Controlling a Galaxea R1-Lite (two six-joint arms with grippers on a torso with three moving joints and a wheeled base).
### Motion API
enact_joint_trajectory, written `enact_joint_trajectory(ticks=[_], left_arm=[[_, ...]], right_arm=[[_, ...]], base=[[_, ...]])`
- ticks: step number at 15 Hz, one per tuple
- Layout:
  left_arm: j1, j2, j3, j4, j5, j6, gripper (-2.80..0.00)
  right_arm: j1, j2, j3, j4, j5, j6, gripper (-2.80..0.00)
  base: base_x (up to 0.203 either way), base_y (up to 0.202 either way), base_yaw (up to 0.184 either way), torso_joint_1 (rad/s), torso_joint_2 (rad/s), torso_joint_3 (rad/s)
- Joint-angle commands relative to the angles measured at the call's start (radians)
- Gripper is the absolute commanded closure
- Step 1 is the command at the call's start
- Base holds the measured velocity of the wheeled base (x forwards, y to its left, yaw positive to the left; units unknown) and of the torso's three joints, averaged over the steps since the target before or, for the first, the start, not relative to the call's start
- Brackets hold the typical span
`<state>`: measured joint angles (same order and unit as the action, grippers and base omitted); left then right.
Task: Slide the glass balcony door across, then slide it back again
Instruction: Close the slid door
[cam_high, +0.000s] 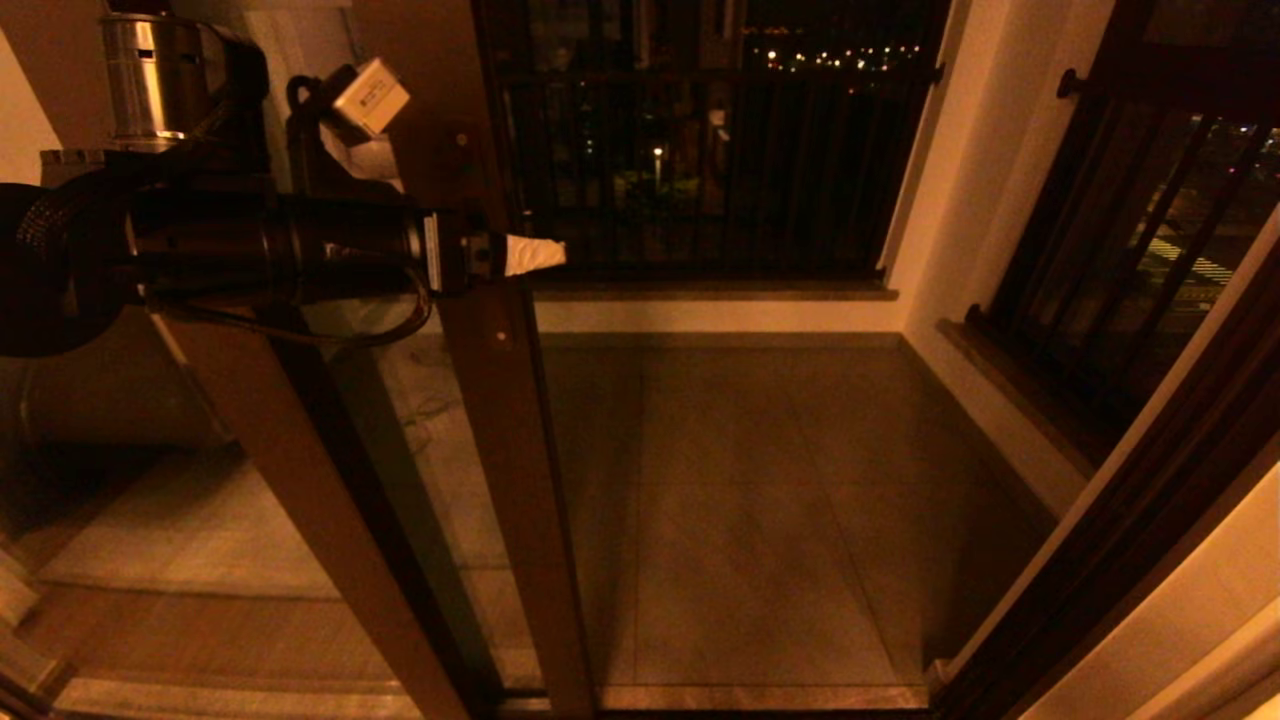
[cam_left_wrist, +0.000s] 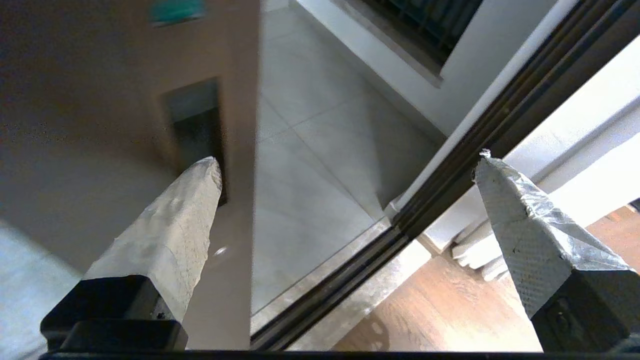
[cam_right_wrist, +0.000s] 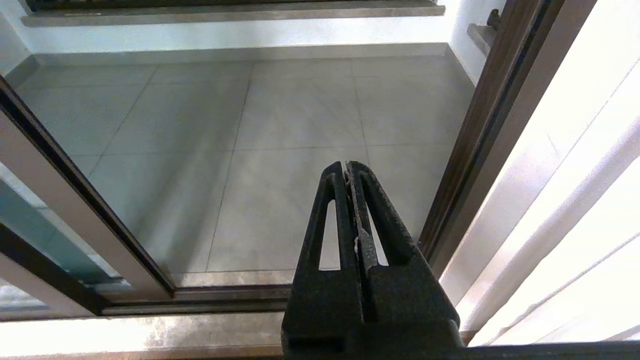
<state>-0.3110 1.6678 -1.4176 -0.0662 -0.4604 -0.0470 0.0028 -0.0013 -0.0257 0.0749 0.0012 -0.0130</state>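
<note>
Glass balcony door (cam_high: 500, 400) is slid left, doorway open. Left gripper (cam_high: 520, 256) is spread wide at the stile, one finger (cam_left_wrist: 190, 200) beside the handle slot (cam_left_wrist: 197, 130); nothing gripped. Risk: finger skates off the shallow recess once pushed. Right gripper (cam_right_wrist: 350, 175) is parked low, closed empty.

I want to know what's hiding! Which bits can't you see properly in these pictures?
- Head view: the left gripper sits by the glass balcony door; the arm hides whether it touches.
- Left wrist view: one fingertip covers part of the handle slot.
- Right wrist view: the shut right gripper hides the floor behind it.
</note>
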Motion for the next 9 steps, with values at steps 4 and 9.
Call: enact_joint_trajectory(ticks=[4,9], left_arm=[[-0.031,0.029,-0.025,-0.001,0.003,-0.002,-2.80],[-0.056,0.043,-0.029,-0.001,0.004,-0.001,-2.80]], right_arm=[[0.000,0.001,0.001,0.000,0.000,-0.001,0.00],[0.000,0.001,0.000,0.000,0.000,-0.001,0.00]], base=[[0.000,0.000,0.000,0.000,0.00,0.000],[0.000,0.000,0.000,0.000,0.00,0.000]])
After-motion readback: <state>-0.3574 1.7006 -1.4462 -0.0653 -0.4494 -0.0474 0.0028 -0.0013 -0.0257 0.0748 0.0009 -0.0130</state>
